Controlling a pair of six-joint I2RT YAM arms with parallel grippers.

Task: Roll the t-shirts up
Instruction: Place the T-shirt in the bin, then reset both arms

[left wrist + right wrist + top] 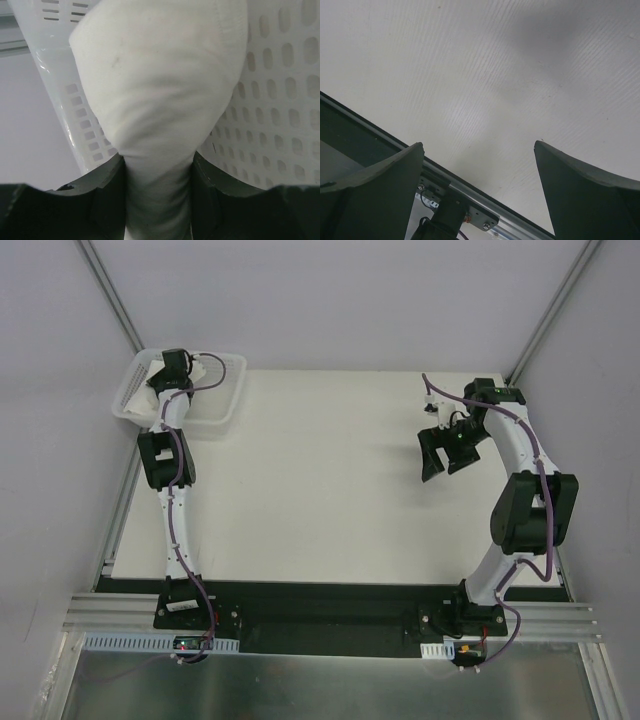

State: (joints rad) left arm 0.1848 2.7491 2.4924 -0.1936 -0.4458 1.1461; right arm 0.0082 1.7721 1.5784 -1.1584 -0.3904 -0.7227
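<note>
Left gripper (158, 175): clamped on a bunched fold of the plain white soft cotton t-shirt (160, 75).
T-shirt place: inside the white plastic mesh basket (280, 100), which sits at the far-left corner of the white table (320, 480).
Right gripper (479, 145): jaws wide apart, holding nothing, above the table's right side.

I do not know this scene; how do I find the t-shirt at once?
On the white table, look at the far left corner, where a white mesh basket stands. The left gripper reaches into it and pinches the t-shirt. Unlike the hard, perforated basket walls, it is soft, smooth white cloth with a stitched hem.
</note>
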